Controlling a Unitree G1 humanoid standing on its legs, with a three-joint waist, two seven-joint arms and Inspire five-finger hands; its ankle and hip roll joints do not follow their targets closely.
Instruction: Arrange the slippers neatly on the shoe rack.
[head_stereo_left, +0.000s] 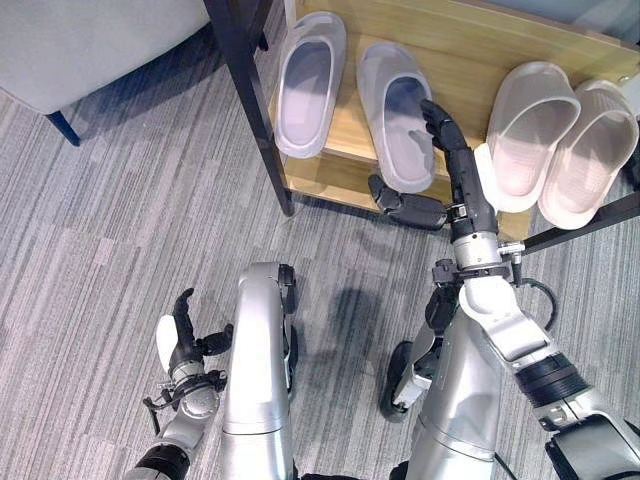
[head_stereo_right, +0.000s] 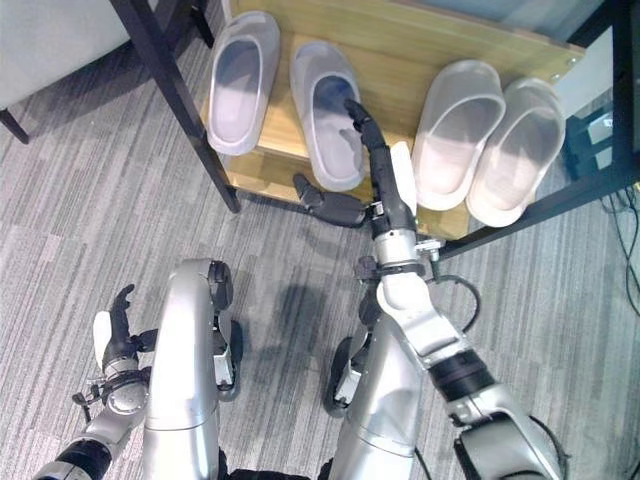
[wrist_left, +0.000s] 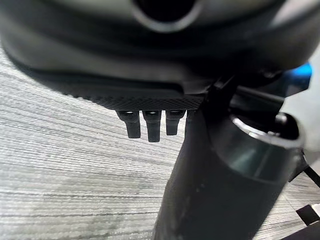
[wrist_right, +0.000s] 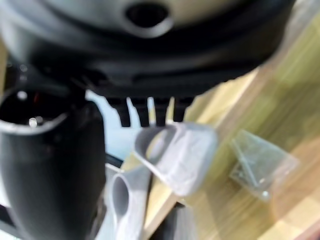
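Grey striped carpet (head_stereo_left: 110, 250) runs up to a wooden shoe rack (head_stereo_left: 470, 40) with black metal legs (head_stereo_left: 250, 100), its front edge crossing from 9 to 3 o'clock at the top of the head views. Four slippers lie on the shelf: a grey pair, one (head_stereo_left: 308, 82) at 11 o'clock and its mate (head_stereo_left: 392, 110) at 12, then a pale pair (head_stereo_left: 528, 130) touching side by side (head_stereo_left: 592, 150) at 2 o'clock. Between the pairs bare wood leaves a gap. The right hand (head_stereo_left: 455, 160) reaches into that gap, fingers straight and relaxed, fingertips (head_stereo_left: 432, 115) touching the inner grey slipper's rim, thumb out over the shelf's front edge; it grips nothing. The left hand (head_stereo_left: 185, 345) hangs at 7 o'clock above open carpet, loosely spread and empty. A small clear plastic bag (wrist_right: 260, 167) lies on the wood in the right wrist view.
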